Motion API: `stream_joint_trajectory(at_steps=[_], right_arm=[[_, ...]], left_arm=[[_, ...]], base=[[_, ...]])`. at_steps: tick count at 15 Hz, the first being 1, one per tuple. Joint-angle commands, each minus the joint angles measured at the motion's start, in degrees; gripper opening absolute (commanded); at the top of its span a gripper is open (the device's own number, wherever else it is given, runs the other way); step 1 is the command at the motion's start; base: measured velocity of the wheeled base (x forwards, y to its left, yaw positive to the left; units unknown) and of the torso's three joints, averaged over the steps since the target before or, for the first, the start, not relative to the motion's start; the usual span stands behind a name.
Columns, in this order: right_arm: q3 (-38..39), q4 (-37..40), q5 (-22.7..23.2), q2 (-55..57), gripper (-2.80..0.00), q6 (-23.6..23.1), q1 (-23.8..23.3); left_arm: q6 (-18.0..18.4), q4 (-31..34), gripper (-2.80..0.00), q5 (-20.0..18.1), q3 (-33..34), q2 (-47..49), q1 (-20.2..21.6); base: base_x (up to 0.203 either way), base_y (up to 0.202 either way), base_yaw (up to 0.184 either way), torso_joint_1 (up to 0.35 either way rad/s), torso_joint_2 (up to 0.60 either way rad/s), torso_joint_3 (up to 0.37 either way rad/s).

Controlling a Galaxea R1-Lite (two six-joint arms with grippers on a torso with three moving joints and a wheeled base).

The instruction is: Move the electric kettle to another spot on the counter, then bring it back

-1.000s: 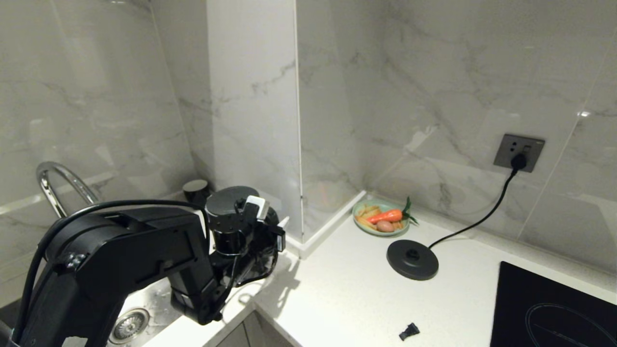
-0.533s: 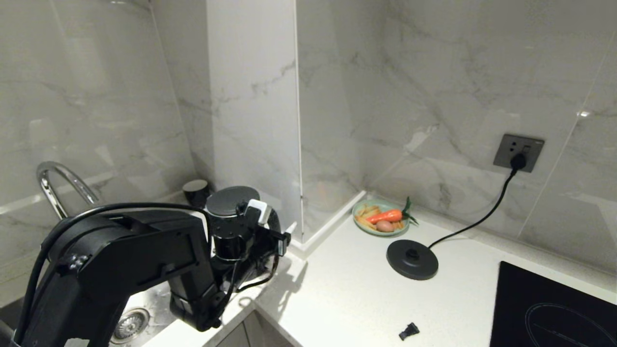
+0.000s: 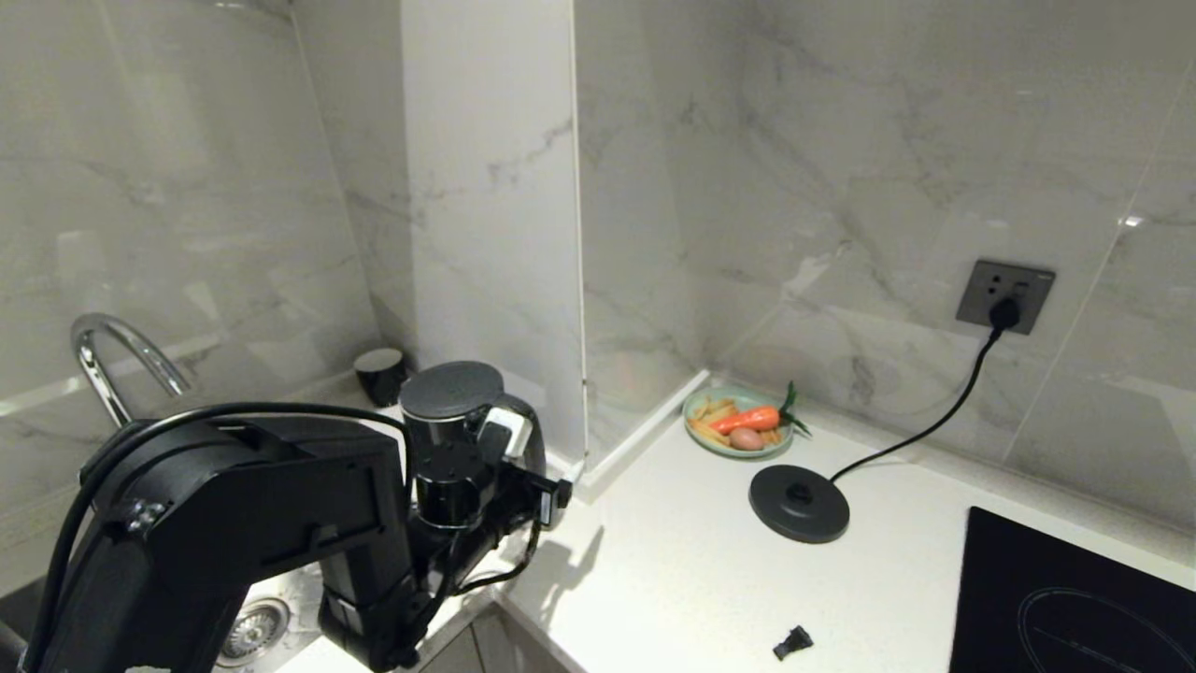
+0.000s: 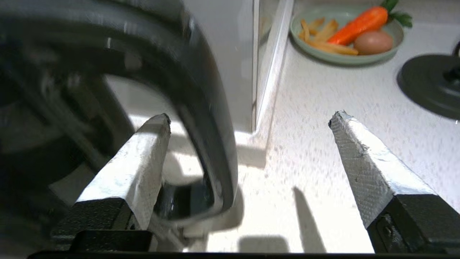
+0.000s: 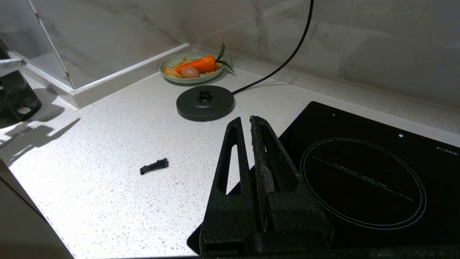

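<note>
counter [image 3: 691,579]: showing white speckled stone, smooth | hob [image 3: 1074,608]: gleaming as glossy black glass | kettle [image 3: 458,439]: looking dark, lid matt | tap [image 3: 112,360]: shining as polished metal

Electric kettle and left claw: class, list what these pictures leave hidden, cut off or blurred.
- Electric kettle, head view: its lower body and foot are hidden by the left arm, so where it stands cannot be told.
- Kettle body, left wrist view: a dark blur; only the handle reads.
- Left claw, head view: mostly hidden beside the kettle.
- Right claw: absent from the head view.
</note>
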Motion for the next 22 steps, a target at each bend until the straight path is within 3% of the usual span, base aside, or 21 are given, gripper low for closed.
stream_joint_trajectory(at_steps=[1, 7, 12, 15, 19, 22], right_arm=[[0.00, 0.00, 0.02, 0.00, -2.80, -0.03, 0.00], [0.00, 0.00, 0.02, 0.00, -2.80, -0.03, 0.00], [0.00, 0.00, 0.02, 0.00, -2.80, 0.05, 0.00], [0.00, 0.00, 0.02, 0.00, -2.80, 0.03, 0.00], [0.00, 0.00, 0.02, 0.00, -2.80, 0.01, 0.00], [0.00, 0.00, 0.02, 0.00, -2.80, -0.03, 0.00]], left_arm=[[-0.05, -0.49, 0.00, 0.04, 1.98, -1.35, -0.11], [-0.32, -0.49, 0.00, 0.04, 9.24, -6.86, 0.05], [-3.04, -0.49, 0.00, 0.14, 19.97, -15.33, -0.01], [-4.41, -0.49, 0.00, 3.84, 24.83, -21.94, -0.08], [-4.51, -0.49, 0.00, 5.08, 30.88, -34.95, -0.30], [-4.19, -0.49, 0.00, 8.46, 35.62, -44.47, -2.46]], base=[[0.000, 0.000, 0.000, 0.000, 0.00, 0.000], [0.000, 0.000, 0.000, 0.000, 0.00, 0.000], [0.000, 0.000, 0.000, 0.000, 0.00, 0.000], [0.000, 0.000, 0.000, 0.000, 0.00, 0.000], [0.000, 0.000, 0.000, 0.000, 0.00, 0.000], [0.000, 0.000, 0.000, 0.000, 0.00, 0.000]])
